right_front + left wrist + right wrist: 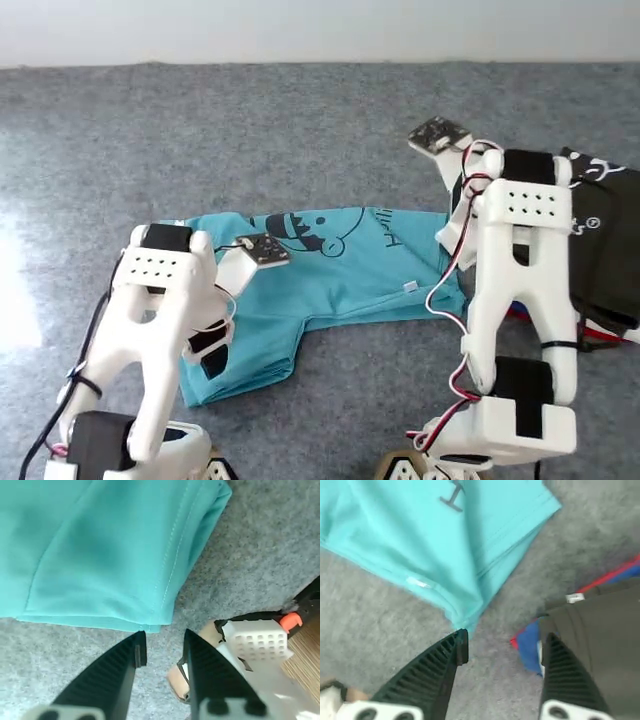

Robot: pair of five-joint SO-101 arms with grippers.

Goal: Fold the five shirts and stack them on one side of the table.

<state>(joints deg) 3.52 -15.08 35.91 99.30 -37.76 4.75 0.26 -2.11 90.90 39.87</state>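
Note:
A teal shirt [330, 270] with a dark print lies partly folded across the middle of the grey table. My left gripper [165, 647] hovers open just off the shirt's hem corner [150, 622], nothing between its fingers. That arm [160, 330] stands over the shirt's near left part in the high view. My right gripper [505, 647] is open wide above bare table, one fingertip [461, 645] next to the teal shirt's corner [465, 615]. By its other fingertip lies a pile of dark shirts [600, 625] with red and blue edges [527, 642].
The dark pile [605, 250] sits at the table's right side, partly behind the right arm [520, 290]. A white arm base [255, 640] stands near the table's front edge. Grey table surface [250, 140] stretches free behind the teal shirt.

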